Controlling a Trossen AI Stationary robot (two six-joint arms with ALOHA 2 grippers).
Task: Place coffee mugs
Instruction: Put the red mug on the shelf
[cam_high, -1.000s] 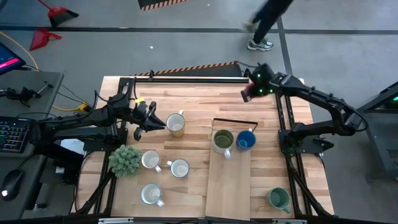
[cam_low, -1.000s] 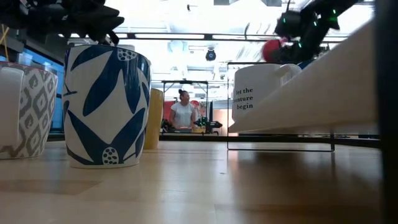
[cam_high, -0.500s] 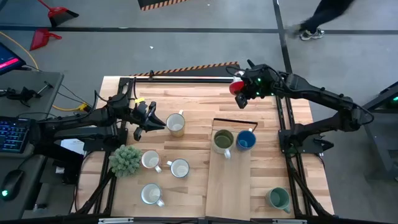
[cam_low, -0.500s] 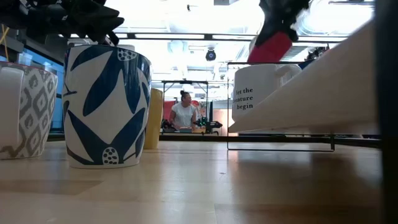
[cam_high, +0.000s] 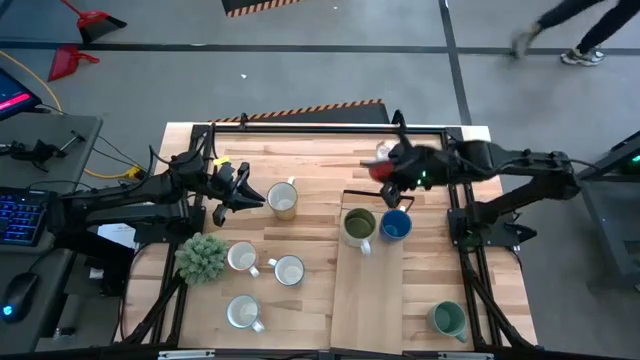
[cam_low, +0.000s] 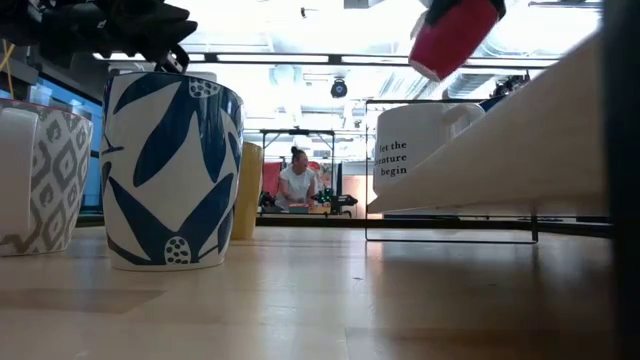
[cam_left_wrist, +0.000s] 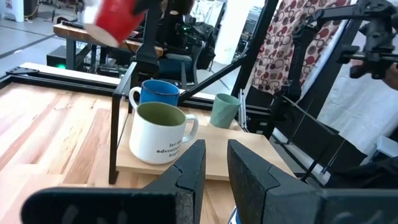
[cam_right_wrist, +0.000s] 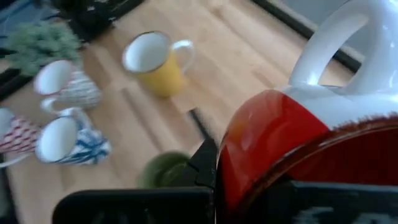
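my right gripper (cam_high: 392, 167) is clamped shut on the red mug (cam_high: 381, 168), carried tilted in the air over the far end of the raised wooden board (cam_high: 367, 290). on that board the olive-lined white mug (cam_high: 359, 227) and the blue mug (cam_high: 395, 225) stand side by side, both looking empty. my left gripper (cam_high: 250, 195) waits just beside the yellow mug (cam_high: 283, 200), fingers a narrow gap apart, holding nothing.
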